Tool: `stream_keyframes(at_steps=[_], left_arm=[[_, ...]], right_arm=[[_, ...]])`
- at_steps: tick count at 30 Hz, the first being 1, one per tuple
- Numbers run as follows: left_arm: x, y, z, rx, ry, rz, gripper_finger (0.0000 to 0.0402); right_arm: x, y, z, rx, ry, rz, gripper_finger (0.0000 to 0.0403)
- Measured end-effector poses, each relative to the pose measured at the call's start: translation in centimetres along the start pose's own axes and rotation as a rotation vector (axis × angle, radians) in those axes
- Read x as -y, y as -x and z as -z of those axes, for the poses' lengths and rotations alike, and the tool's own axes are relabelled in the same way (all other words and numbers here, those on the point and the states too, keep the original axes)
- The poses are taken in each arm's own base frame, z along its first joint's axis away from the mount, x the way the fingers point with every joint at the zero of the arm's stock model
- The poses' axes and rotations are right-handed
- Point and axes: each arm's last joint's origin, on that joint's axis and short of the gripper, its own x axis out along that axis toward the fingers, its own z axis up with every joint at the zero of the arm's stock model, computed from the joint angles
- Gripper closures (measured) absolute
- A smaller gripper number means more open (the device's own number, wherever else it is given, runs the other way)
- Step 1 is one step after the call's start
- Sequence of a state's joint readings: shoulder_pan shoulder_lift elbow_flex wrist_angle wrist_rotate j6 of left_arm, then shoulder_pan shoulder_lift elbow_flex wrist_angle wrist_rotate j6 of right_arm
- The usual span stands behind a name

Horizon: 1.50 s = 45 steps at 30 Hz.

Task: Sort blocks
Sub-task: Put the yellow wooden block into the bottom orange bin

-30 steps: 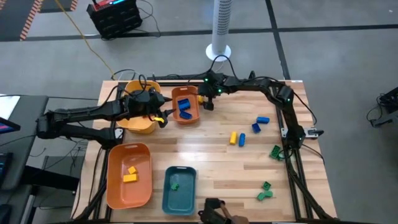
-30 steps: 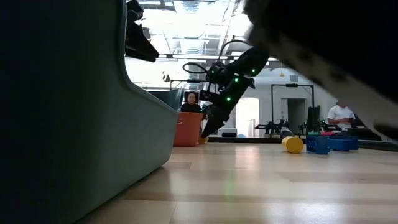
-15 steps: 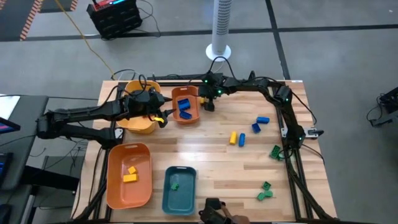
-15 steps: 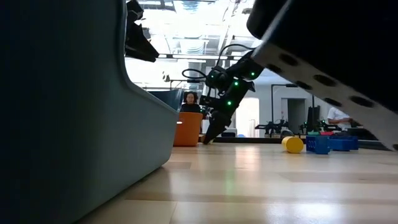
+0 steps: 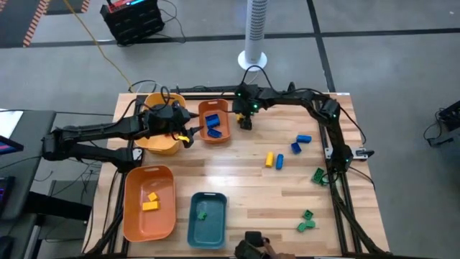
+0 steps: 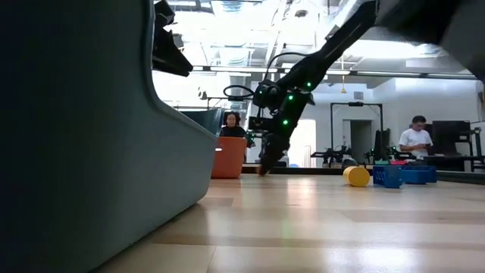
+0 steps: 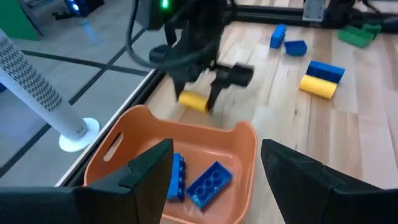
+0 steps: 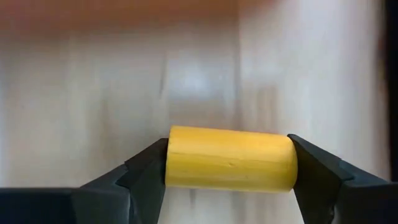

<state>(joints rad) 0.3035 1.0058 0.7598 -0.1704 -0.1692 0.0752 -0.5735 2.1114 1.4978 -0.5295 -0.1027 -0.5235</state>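
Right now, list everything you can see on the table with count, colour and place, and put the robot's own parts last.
Small orange tray: one, far side of the table, holding two blue blocks.
Yellow bowl: one, left of that tray, under the left arm.
Large orange tray: one, near left, two yellow blocks inside.
Teal tray: one, near centre, one green block inside.
Loose blocks: a yellow and blue pair mid-table, two blue beyond them, at least four green towards the right edge.
Yellow cylinder block: one, on the table beside the small orange tray, between the right fingers.
Left gripper: open, beside the yellow bowl.
Right gripper: its fingers on either side of the cylinder.
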Motion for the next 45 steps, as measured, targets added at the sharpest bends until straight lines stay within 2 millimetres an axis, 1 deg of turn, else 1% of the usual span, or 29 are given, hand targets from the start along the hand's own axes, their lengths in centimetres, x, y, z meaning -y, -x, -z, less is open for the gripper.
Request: stream_keyframes(at_steps=[2, 5, 8, 10, 13, 16, 18, 20, 21, 23, 26, 29, 31, 34, 40, 45], left_arm=[[0.0, 0.0, 0.1, -0.005, -0.019, 0.0, 0.0162], [0.1, -0.2, 0.8, -0.029, -0.074, 0.003, 0.0162], [0.4, -0.5, 2.0, -0.069, -0.177, 0.034, 0.0162], [0.8, -0.7, 3.0, -0.077, -0.258, 0.071, 0.0162], [1.6, -0.9, 4.7, -0.113, -0.366, 0.119, 0.0162], [2.5, -1.0, 6.1, -0.134, -0.458, 0.13, 0.0162], [3.2, -0.9, 6.0, -0.094, -0.508, 0.109, 0.0162], [3.9, -0.8, 5.8, -0.041, -0.554, 0.088, 0.0162], [4.2, -0.8, 5.7, -0.008, -0.58, 0.079, 0.0162], [4.8, -0.7, 5.2, 0.063, -0.623, 0.061, 0.0162], [5.5, -0.5, 4.6, 0.155, -0.652, 0.051, 0.0162], [6.2, -0.3, 3.9, 0.243, -0.645, 0.047, 0.0162], [6.6, -0.2, 3.7, 0.274, -0.668, 0.052, 0.0162], [7.4, -0.3, 3.3, 0.337, -0.695, 0.053, 0.0162], [8.4, -0.8, 3.0, 0.403, -0.692, 0.066, 0.0162], [9.0, -1.3, 3.0, 0.444, -0.662, 0.087, 0.0162]], right_arm=[[-0.3, 1.2, 0.0, -0.017, -0.02, -0.009, 0.012], [-1.3, 3.8, -0.8, -0.001, -0.04, -0.016, 0.012], [-3.2, 5.1, -1.3, -0.015, -0.052, -0.063, 0.0121], [-4.8, 5.8, -1.5, -0.002, -0.059, -0.096, 0.0121], [-7.5, 8.0, -1.8, 0.103, -0.034, -0.094, 0.0121], [-9.7, 10.2, -1.5, 0.186, -0.057, -0.097, 0.0121], [-10.6, 11.9, -1.3, 0.259, -0.1, -0.098, 0.0121], [-11.2, 13.6, -1.4, 0.37, -0.161, -0.095, 0.0121], [-11.5, 14.1, -1.4, 0.422, -0.197, -0.108, 0.0121], [-12.2, 14.3, -1.4, 0.517, -0.258, -0.173, 0.0121], [-13.3, 13.8, -1.4, 0.618, -0.342, -0.315, 0.0121], [-14.3, 13.3, -2.0, 0.718, -0.394, -0.436, 0.0121], [-15.0, 12.6, -2.4, 0.76, -0.421, -0.504, 0.0121], [-16.0, 12.3, -3.2, 0.822, -0.455, -0.591, 0.0121], [-17.4, 11.3, -4.0, 0.847, -0.492, -0.668, 0.0121], [-18.1, 11.4, -4.5, 0.898, -0.513, -0.668, 0.0121]])
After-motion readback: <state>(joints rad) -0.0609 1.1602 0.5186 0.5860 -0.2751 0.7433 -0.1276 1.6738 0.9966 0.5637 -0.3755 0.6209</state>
